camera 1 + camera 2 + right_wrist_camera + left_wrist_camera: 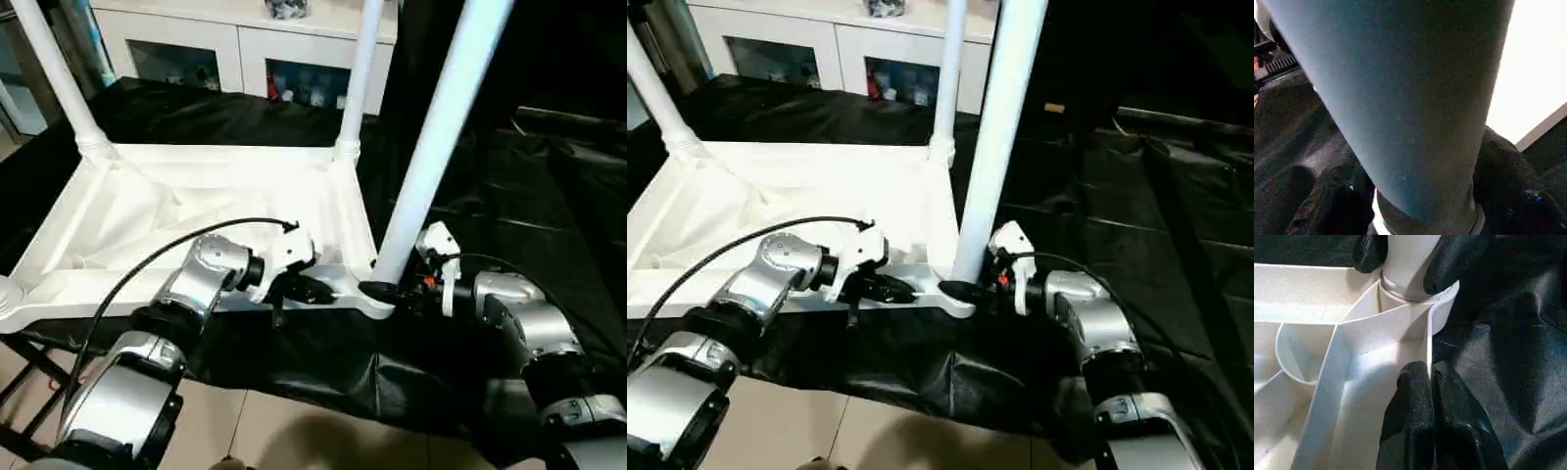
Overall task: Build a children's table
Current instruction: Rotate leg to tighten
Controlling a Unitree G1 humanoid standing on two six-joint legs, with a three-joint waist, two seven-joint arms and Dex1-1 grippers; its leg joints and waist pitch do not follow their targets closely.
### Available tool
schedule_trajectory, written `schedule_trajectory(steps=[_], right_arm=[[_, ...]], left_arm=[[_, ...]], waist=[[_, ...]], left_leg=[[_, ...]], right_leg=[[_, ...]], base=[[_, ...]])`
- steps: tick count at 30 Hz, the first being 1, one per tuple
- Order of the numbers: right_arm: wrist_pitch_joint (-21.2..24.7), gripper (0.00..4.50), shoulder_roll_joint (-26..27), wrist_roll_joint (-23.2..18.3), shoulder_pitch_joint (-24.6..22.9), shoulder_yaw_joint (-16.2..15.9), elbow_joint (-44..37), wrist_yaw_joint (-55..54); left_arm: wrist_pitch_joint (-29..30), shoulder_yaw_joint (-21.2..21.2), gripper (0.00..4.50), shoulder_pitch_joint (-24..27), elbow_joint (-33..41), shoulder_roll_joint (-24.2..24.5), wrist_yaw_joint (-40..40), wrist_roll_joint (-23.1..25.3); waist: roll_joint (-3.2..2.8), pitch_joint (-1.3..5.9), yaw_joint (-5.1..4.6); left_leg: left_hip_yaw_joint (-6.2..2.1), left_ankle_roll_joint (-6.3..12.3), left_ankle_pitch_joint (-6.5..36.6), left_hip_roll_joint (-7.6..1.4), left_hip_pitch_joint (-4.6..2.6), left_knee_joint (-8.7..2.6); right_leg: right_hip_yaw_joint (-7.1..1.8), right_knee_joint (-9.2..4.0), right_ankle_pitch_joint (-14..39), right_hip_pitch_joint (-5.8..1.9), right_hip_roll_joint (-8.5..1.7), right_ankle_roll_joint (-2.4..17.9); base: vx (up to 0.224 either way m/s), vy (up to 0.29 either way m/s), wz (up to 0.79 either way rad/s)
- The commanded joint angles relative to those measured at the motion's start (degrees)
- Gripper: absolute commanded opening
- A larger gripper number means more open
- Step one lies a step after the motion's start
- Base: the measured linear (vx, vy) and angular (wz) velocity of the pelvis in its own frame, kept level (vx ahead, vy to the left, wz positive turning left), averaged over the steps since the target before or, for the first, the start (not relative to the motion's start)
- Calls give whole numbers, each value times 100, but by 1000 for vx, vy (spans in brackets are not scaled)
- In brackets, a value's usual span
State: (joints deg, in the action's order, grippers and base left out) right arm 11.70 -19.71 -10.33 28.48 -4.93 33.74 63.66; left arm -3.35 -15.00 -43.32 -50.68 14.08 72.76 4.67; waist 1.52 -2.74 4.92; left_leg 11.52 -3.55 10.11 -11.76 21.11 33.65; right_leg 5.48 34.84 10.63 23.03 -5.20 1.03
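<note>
The white table top (196, 211) lies upside down on a black cloth, ribbed underside up. Legs stand in its far left socket (54, 73) and far right socket (358, 78). A third leg (431, 147) rises from the near right corner socket (1442, 308), leaning slightly right. My right gripper (382, 291) is shut around this leg's base, one black finger (1337, 205) on each side of it. My left gripper (304, 291) is shut on the top's near rim wall (1427, 347), just left of that corner. The near left socket (5, 294) holds a leg too, mostly out of view.
The black cloth (509, 196) covers the work surface and hangs over its front edge. A white cabinet (235, 44) with glass-fronted compartments stands behind. Beige floor tiles (274, 431) show below, with a dark folding frame (24, 382) at the lower left.
</note>
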Motion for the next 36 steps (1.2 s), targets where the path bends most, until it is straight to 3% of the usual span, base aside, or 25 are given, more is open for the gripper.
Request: schedule_trajectory(steps=[1, 5, 9, 11, 13, 15, 17, 18, 19, 22, 24, 25, 27, 28, 29, 32, 36], right_arm=[[150, 245, 118, -68, -98, -175, -108, 175], [187, 233, 286, -53, -193, -135, -110, -149], [52, 222, 542, 120, -137, 11, 200, -975], [8, 217, 981, 295, 113, 394, 927, -2588], [-2, 212, 1191, 267, 216, 616, 1187, -3260], [-31, 212, 1409, 194, 309, 804, 1353, -3776], [-199, 212, 1590, 210, 404, 884, 1470, -4141], [-244, 212, 1610, 218, 417, 885, 1485, -4171], [-439, 264, 1728, 196, 486, 938, 1538, -4237], [-504, 283, 1776, 191, 546, 984, 1582, -4230], [-602, 311, 1677, 401, 520, 816, 1525, -4156], [-602, 320, 1677, 401, 520, 816, 1525, -4156], [-794, 331, 1518, 688, 457, 546, 1480, -4052], [-804, 331, 1331, 759, 363, 414, 1312, -3771], [-805, 331, 1195, 804, 295, 323, 1188, -3563], [-744, 331, 783, 756, 74, 228, 768, -2839], [-639, 331, 253, 491, -188, 318, 186, -2073]], left_arm=[[24, -60, 0, -22, 81, -64, -161, 14], [87, 26, 0, -111, -78, -185, -590, 59], [175, 138, 0, -239, -237, -363, -1117, 79], [307, 274, 0, -467, -494, -685, -1842, 80], [352, 325, 0, -589, -620, -856, -2164, 73], [356, 357, 0, -715, -737, -1030, -2446, 69], [316, 370, 0, -810, -819, -1190, -2602, 55], [306, 370, 0, -822, -829, -1212, -2617, 54], [245, 356, 0, -868, -896, -1286, -2653, 73], [144, 312, 0, -901, -1008, -1270, -2732, 163], [19, 260, 0, -895, -1089, -1199, -2798, 257], [19, 260, 0, -895, -1089, -1199, -2798, 257], [-48, 243, 0, -884, -1136, -1160, -2800, 278], [-83, 243, 0, -860, -1128, -1129, -2762, 273], [-110, 243, 0, -842, -1120, -1106, -2734, 270], [-161, 253, 0, -787, -1102, -1073, -2644, 238], [-270, 273, 0, -709, -1065, -1047, -2535, 215]], waist=[[12, 338, -8], [17, 338, -10], [17, 300, -47], [4, 295, -101], [-13, 294, -207], [-7, 294, -233], [-29, 318, -255], [-22, 322, -258], [-38, 328, -263], [-40, 340, -269], [-14, 345, -267], [-31, 348, -265], [-17, 349, -257], [17, 344, -242], [4, 340, -238], [42, 319, -206], [52, 337, -151]], left_leg=[[-92, 227, 1295, -228, -81, -391], [-96, 228, 1260, -228, -77, -394], [-115, 90, 1615, -209, -109, -414], [-138, -55, 1757, -199, -128, -423], [-167, -172, 1952, -183, -137, -437], [-163, -91, 1992, -171, -131, -427], [-149, -31, 1870, -167, -123, -423], [-147, -13, 1846, -171, -118, -421], [-140, 27, 1792, -168, -101, -420], [-124, 138, 1635, -166, -83, -413], [-128, 187, 1531, -171, -64, -409], [-124, 205, 1476, -177, -68, -407], [-118, 223, 1423, -174, -65, -399], [-117, 251, 1395, -169, -57, -393], [-113, 276, 1407, -173, -58, -394], [-102, 369, 1472, -170, -59, -385], [-105, 505, 1300, -173, -40, -365]], right_leg=[[-323, -457, 1321, -282, -387, 1222], [-325, -450, 1263, -280, -382, 1206], [-323, -549, 2030, -238, -415, 1028], [-316, -568, 2395, -201, -406, 926], [-294, -613, 2636, -191, -396, 825], [-293, -645, 2622, -200, -400, 806], [-309, -625, 2267, -200, -379, 874], [-312, -613, 2155, -206, -382, 914], [-314, -592, 1951, -223, -374, 972], [-316, -549, 1547, -251, -366, 1120], [-313, -526, 1411, -274, -365, 1155], [-314, -510, 1304, -274, -360, 1182], [-312, -499, 1242, -284, -370, 1206], [-308, -497, 1273, -300, -372, 1197], [-314, -503, 1299, -291, -377, 1189], [-316, -538, 1509, -298, -368, 1071], [-314, -515, 1310, -317, -374, 1108]], base=[[0, 0, 0], [0, 0, 0], [0, 0, 0], [0, 0, 0], [0, 0, 0], [0, 0, 0], [0, 0, 0], [0, 0, 0], [0, 0, 0], [0, 0, 0], [0, 0, 0], [0, 0, 0], [0, 0, 0], [0, 0, 0], [0, 0, 0], [0, 0, 0], [0, 0, 0]])
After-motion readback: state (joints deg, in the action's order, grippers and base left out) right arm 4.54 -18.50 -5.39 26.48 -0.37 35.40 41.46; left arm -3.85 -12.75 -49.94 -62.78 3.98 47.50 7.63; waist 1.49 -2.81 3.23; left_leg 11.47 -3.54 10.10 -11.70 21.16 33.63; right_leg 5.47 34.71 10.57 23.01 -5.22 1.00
